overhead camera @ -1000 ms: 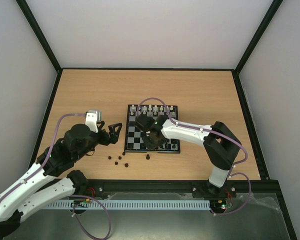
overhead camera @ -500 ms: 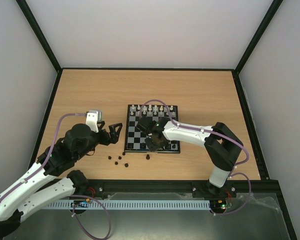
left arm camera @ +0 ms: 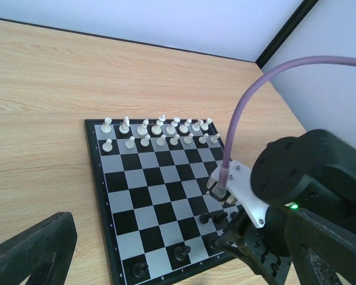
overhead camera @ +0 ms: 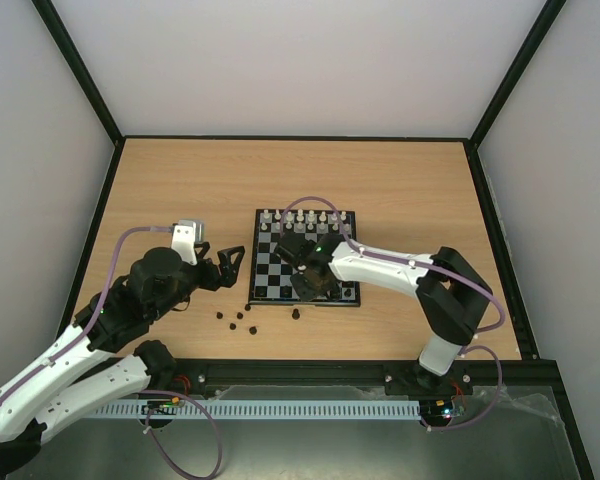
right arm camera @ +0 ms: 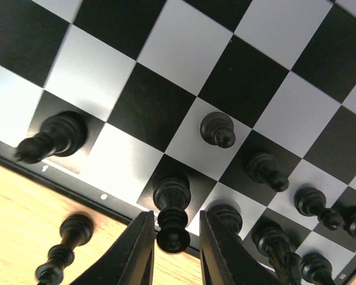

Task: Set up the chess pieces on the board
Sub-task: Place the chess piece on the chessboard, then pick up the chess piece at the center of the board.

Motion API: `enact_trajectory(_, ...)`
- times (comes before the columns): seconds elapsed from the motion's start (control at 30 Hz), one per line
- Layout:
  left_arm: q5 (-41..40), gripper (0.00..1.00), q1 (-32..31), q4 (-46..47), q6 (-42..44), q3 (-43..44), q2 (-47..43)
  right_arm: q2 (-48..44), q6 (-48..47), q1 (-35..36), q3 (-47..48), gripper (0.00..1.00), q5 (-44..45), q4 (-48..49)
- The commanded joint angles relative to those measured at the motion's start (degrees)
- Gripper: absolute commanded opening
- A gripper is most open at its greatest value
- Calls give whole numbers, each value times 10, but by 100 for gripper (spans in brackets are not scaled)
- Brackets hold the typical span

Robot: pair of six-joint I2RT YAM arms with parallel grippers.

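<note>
The board (overhead camera: 280,262) lies mid-table, with white pieces in its two far rows. My right gripper (overhead camera: 310,283) hovers over the board's near edge. In the right wrist view its fingers (right arm camera: 175,237) stand on either side of a black piece (right arm camera: 172,205) that stands upright on a near-row black square, with small gaps on both sides. Several more black pieces (right arm camera: 218,129) stand on neighbouring squares. My left gripper (overhead camera: 230,266) is open and empty, left of the board, facing it. Several loose black pieces (overhead camera: 236,321) lie on the wood off the near-left corner.
One black piece (overhead camera: 296,314) lies on the wood just in front of the board and also shows in the right wrist view (right arm camera: 68,237). White pieces (left arm camera: 160,133) fill the far rows. Black frame rails border the table.
My right gripper has shifted slightly to the right, along the board's near edge. The left arm has not moved.
</note>
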Motion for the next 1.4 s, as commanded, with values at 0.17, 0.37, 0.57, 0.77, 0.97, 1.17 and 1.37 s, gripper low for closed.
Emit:
enact_trajectory(0.17,-4,99,3,5,-2,-5,1,-103,1,-1,21,30,-11,-16)
enact_trajectory(0.37,-4,99,2,5,-2,-4,1,-128,2,1,19,36,-34,-30)
enact_trajectory(0.57,-5,99,3,4,-2,-5,1,-145,15,29,1,43,-40,-32)
enact_trajectory(0.77,-5,99,3,4,-2,-4,2,-138,30,72,-12,47,-38,-36)
enact_trajectory(0.97,-5,99,3,3,-2,-5,-1,-104,45,103,-31,47,-39,-22)
enact_trajectory(1.17,-4,99,2,4,-2,-5,-1,-65,50,109,-30,46,-39,-6)
enact_trajectory(1.37,-3,99,3,4,-2,-4,-3,-25,45,108,-18,42,-35,4)
